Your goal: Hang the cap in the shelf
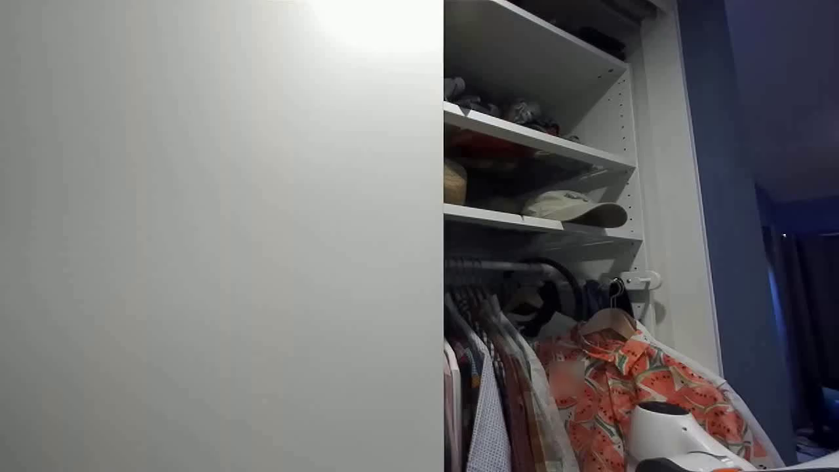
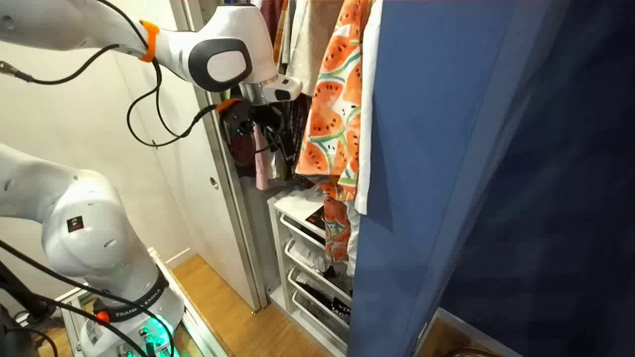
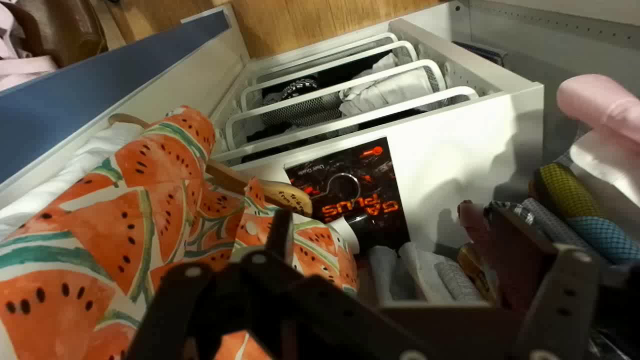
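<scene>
The khaki-beige cap (image 1: pixel 573 208) lies on a board of the white shelf (image 1: pixel 485 215), near its right wall. Its brim points right and juts over the board's front edge. The cap does not show in the wrist view or in the exterior view from above the arm. My gripper (image 2: pixel 265 134) points down in front of the hanging clothes, left of the watermelon shirt. In the wrist view the gripper (image 3: pixel 400 235) has its fingers wide apart with nothing held between them. The arm's wrist (image 1: pixel 675 432) is well below the cap; the fingers are hidden there.
An orange-red watermelon shirt (image 2: pixel 330 99) on a hanger (image 1: pixel 609 321) hangs at the shelf's right edge, close to the gripper. Clothes (image 1: pixel 491 393) hang from a rail. A drawer unit (image 2: pixel 297 203) stands below. A white door panel (image 1: pixel 223 236) covers the left side; a blue wall (image 2: pixel 421 124) borders the right.
</scene>
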`<action>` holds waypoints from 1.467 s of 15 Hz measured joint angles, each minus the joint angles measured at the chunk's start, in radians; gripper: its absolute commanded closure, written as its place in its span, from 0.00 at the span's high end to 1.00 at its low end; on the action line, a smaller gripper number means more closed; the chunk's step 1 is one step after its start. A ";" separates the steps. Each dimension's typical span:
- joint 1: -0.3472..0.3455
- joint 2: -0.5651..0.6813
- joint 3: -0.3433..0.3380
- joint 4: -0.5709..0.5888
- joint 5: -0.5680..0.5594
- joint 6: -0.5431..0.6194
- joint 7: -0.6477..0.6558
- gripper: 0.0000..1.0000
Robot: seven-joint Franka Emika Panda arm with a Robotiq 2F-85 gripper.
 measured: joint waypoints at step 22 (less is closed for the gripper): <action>0.085 -0.080 -0.052 0.031 0.180 0.175 -0.052 1.00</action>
